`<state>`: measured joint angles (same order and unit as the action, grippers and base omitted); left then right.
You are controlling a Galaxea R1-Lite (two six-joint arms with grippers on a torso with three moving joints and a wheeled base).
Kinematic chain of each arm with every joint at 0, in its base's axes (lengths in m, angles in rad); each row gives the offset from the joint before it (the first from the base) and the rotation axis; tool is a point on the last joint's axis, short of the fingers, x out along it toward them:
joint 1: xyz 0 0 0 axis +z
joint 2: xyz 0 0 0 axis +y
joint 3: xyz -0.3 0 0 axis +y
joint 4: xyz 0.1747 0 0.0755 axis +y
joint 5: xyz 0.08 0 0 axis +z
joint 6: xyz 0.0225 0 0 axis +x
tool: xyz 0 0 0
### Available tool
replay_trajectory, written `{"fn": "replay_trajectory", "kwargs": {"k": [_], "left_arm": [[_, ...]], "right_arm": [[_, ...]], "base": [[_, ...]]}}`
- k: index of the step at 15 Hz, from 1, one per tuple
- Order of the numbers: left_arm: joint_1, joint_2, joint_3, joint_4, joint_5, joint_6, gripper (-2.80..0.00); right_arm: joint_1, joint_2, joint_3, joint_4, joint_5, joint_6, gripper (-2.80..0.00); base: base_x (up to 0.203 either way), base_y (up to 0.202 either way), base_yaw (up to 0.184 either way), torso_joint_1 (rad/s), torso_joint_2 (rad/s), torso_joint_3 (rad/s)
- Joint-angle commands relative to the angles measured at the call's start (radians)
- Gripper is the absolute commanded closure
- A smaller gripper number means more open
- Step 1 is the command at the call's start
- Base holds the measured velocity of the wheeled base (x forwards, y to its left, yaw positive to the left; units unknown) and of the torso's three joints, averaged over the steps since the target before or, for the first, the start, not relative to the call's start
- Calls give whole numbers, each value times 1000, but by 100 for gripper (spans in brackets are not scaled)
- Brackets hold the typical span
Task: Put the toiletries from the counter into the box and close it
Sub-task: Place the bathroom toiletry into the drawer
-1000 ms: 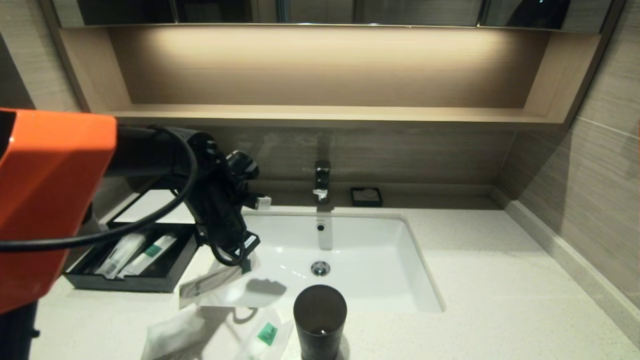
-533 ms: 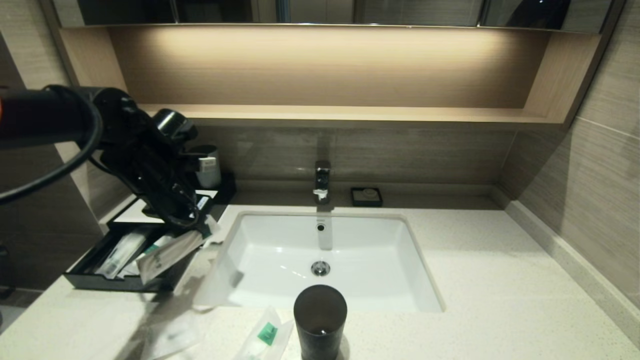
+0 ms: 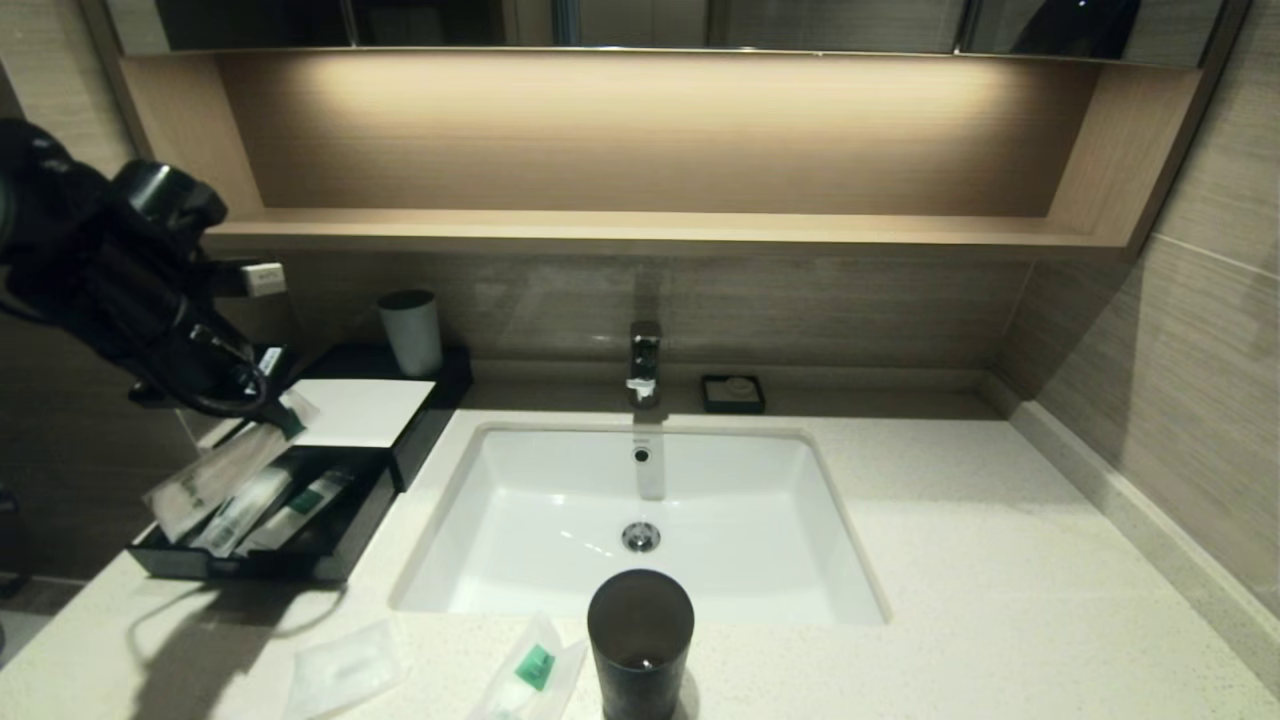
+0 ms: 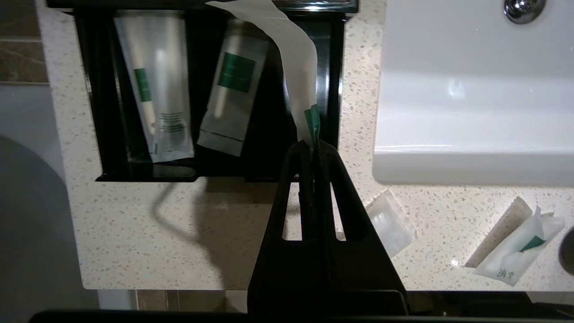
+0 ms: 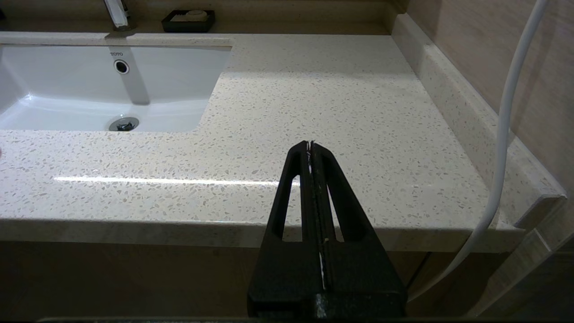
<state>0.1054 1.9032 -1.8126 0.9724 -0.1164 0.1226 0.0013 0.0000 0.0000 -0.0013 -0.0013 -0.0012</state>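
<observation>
A: Head view: left gripper over the box, fingers pinched on a long packet hanging below them.

B: Left wrist: two packets in tray beyond fingertips; two more on counter.

A: Right wrist: right gripper parked off the counter edge, fingers pressed together, empty.

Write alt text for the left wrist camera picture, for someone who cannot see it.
The left gripper has its black fingers shut on a long translucent packet that dangles over the open black tray, where two packets already lie. Two more packets rest on the speckled counter beside the white basin.
</observation>
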Motion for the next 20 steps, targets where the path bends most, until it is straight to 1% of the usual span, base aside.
{"fn": "replay_trajectory", "kwargs": {"k": [1, 2, 5, 7, 10, 20], "left_arm": [[68, 3, -1, -3, 0, 4, 0], [88, 17, -1, -6, -1, 8, 0], [113, 51, -3, -7, 1, 11, 0], [115, 62, -14, -7, 5, 11, 0], [115, 66, -13, 2, 32, 12, 0], [121, 173, -14, 43, 44, 14, 0]], "right_arm": [[0, -1, 0, 0, 0, 0, 0], [0, 0, 2, 0, 0, 0, 0], [0, 0, 2, 0, 0, 0, 0], [0, 0, 1, 0, 0, 0, 0], [0, 0, 2, 0, 0, 0, 0], [0, 0, 2, 0, 0, 0, 0]], "base": [[0, 0, 0, 0, 0, 0], [0, 0, 0, 0, 0, 0], [0, 0, 0, 0, 0, 0], [0, 0, 0, 0, 0, 0], [0, 0, 0, 0, 0, 0], [0, 0, 0, 0, 0, 0]]}}
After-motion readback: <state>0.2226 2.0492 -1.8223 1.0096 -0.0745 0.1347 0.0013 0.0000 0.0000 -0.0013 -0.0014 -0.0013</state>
